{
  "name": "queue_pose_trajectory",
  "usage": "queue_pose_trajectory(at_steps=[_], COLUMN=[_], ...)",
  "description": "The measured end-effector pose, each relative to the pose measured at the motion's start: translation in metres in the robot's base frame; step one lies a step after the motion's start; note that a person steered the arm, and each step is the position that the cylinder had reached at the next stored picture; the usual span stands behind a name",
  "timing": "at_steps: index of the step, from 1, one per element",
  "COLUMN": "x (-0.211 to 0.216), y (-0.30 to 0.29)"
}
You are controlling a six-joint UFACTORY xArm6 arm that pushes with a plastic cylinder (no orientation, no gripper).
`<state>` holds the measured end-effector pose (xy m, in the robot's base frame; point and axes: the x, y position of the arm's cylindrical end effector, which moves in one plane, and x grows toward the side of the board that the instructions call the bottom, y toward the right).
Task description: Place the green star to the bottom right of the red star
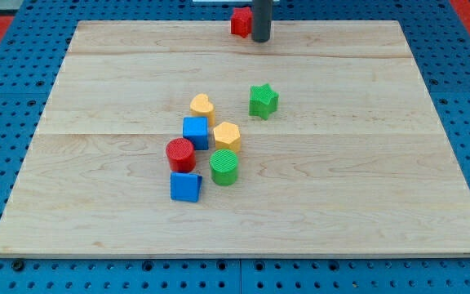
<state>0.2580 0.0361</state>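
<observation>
The green star (pixel 263 100) lies on the wooden board (pixel 365 163), a little right of centre in the upper half. The red star (pixel 241 21) sits at the board's top edge, near the middle. My tip (pixel 261 38) is at the top edge, just right of the red star and touching or nearly touching it. The tip is well above the green star in the view, with bare board between them.
A cluster lies left of centre: a yellow heart (pixel 201 105), a blue cube (pixel 195 132), a yellow hexagon (pixel 227 135), a red cylinder (pixel 180 153), a green cylinder (pixel 224 167) and a blue triangular block (pixel 186 186). Blue pegboard surrounds the board.
</observation>
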Motion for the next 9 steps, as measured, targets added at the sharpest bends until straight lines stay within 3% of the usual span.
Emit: queue_pose_trajectory(at_steps=[1, 2, 3, 4, 5, 7, 8, 9], x=[0.022, 0.077, 0.17, 0.167, 0.132, 0.164, 0.16, 0.14], y=[0.027, 0.123, 0.091, -0.008, -0.055, -0.049, -0.009, -0.016])
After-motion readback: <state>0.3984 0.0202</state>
